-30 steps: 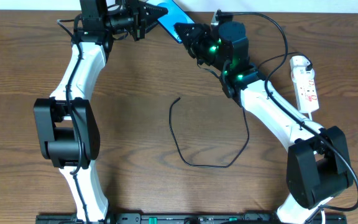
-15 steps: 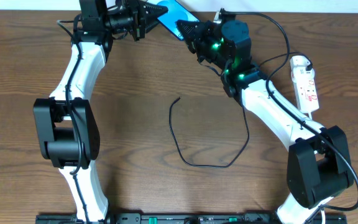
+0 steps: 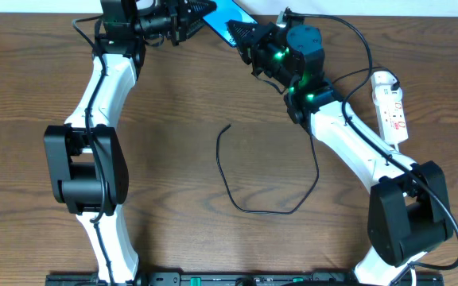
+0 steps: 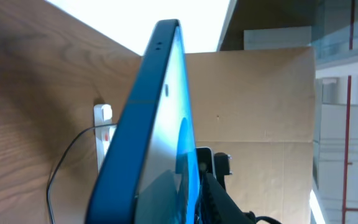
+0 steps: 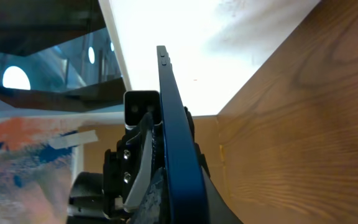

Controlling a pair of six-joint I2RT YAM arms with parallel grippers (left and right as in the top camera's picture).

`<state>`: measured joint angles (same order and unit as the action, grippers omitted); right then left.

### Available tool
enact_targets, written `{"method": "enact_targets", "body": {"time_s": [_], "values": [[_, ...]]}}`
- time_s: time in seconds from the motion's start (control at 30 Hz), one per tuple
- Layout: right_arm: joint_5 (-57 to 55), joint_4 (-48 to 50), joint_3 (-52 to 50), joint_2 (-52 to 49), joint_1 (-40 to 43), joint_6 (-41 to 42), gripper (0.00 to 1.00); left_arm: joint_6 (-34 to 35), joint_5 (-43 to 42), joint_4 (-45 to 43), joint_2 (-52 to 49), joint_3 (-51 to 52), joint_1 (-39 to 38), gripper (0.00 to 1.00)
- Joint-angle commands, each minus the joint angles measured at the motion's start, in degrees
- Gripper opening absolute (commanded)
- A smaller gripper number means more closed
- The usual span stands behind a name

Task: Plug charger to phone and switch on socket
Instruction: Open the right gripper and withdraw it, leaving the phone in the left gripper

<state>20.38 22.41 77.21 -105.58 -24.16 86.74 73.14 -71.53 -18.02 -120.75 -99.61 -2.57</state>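
The phone, slim with a bright blue screen, is lifted at the table's far edge between both grippers. My right gripper is shut on its near end; in the right wrist view the phone's dark edge runs up from that gripper. My left gripper is at the phone's other end, and the phone fills the middle of its wrist view. One black pad is close against the screen. The charger, a thin black cable, lies looped mid-table with its tip free. The socket lies at the right.
The white power strip also shows past the phone in the left wrist view, with a thin black cable beside it. A white surface shows behind the table's far edge. Both arm bases sit at the near edge.
The phone and both grippers have shifted slightly toward the far edge. The right gripper has closed on the phone. The charger cable and socket have not moved.
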Motion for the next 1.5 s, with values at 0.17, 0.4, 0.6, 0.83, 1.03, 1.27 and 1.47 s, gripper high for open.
{"method": "enact_targets", "body": {"time_s": [0.17,0.4,0.6,0.83,1.03,1.27,1.47], "values": [[1.2,-1.53,-0.07,-0.92,-0.74,6.03,0.01,-2.01,-2.36,-6.6,1.68,-0.74,-0.79,0.24],[1.18,0.61,-0.07,-0.92,-2.27,6.23,0.01,-1.97,1.7,-6.56,1.68,-0.74,-0.79,0.26],[1.22,0.52,-0.07,-0.92,-2.91,5.4,0.01,0.04,6.03,-6.56,1.68,-0.74,-0.79,0.26],[1.81,-0.81,-0.07,-0.92,-3.91,4.48,0.01,2.45,7.8,-6.56,1.68,-0.74,-0.79,0.25],[1.77,-0.79,-0.07,-0.92,-5.33,4.5,0.01,4.11,8.61,-6.54,1.68,-0.74,-0.79,0.26],[1.77,-0.74,-0.07,-0.92,-5.57,4.5,0.01,4.11,8.61,-6.54,1.68,-0.74,-0.9,0.25],[2.8,-0.33,-0.07,-0.92,-5.84,4.17,0.01,4.07,8.87,-6.54,1.68,-0.74,-1.16,0.25]]}}
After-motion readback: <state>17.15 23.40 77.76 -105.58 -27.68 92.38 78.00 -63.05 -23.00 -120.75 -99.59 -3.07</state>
